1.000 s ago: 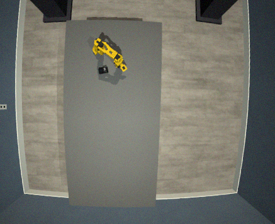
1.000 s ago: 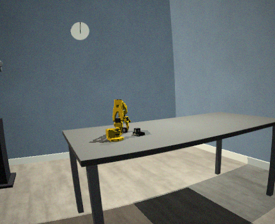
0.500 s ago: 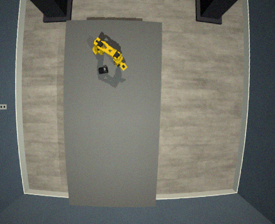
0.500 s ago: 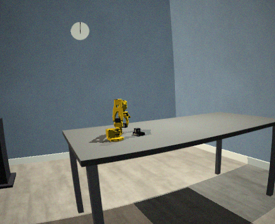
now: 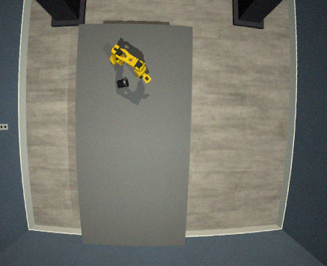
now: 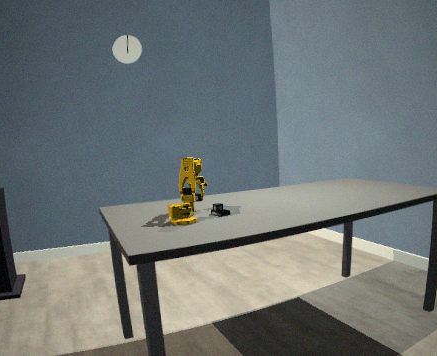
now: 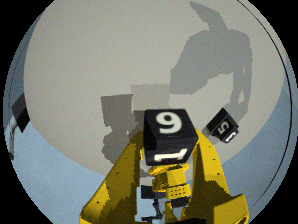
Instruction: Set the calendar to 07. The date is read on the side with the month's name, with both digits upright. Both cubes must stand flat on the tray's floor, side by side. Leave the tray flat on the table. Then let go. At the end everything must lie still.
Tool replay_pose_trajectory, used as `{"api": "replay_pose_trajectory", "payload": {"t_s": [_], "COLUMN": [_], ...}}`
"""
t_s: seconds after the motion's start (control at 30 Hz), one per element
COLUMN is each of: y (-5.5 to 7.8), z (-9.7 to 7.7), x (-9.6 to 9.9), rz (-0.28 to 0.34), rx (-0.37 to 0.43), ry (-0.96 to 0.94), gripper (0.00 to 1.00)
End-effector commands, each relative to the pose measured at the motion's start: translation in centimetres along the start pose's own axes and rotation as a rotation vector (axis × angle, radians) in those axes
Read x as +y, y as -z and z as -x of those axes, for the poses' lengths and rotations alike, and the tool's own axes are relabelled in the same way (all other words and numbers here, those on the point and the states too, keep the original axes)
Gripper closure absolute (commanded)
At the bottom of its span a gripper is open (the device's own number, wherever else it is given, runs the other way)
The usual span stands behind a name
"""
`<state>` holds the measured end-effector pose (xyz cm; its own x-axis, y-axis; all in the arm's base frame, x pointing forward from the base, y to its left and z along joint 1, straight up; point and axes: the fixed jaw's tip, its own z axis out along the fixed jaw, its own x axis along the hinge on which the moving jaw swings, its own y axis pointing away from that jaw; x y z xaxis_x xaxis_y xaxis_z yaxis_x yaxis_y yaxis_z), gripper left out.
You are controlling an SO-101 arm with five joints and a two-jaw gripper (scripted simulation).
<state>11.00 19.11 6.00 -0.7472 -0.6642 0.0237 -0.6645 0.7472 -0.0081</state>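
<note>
The claw (image 5: 144,75) (image 6: 199,198) (image 7: 169,137) pinches one cube (image 7: 169,136) above the desk (image 5: 133,149) (image 6: 291,210) (image 7: 75,65), a 9-like digit facing the wrist camera. The other cube (image 5: 123,81) (image 6: 217,206) (image 7: 223,125) shows a 5.

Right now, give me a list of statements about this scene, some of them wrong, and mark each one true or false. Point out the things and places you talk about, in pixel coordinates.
1. The end effector (image 7: 169,142) is shut on a black cube (image 7: 167,122). True.
2. The two faces of the held cube seen by the wrist view show a 5 and a 3. False: they show a 9 or 6 and what looks like a 1.
3. Another dark block (image 7: 223,125), away from the end effector, shows a 5. True.
4. Both cubes stand side by side in the tray. False: one is up between the fingers.
5. The wall clock (image 6: 127,49) is round and pale. True.
6. The arm (image 5: 129,57) (image 6: 187,175) is black all over. False: it is mostly yellow.
</note>
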Motion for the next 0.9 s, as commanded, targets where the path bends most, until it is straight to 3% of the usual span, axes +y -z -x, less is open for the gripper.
{"api": "replay_pose_trajectory", "payload": {"t_s": [0.0,0.87], "y": [1.5,1.49], "z": [0.56,0.5], "x": [0.35,0.34], "rz": [0.023,0.02], "rx": [-0.072,-0.073], "ry": [-0.002,0.078], "gripper": [1.0,1.0]}}
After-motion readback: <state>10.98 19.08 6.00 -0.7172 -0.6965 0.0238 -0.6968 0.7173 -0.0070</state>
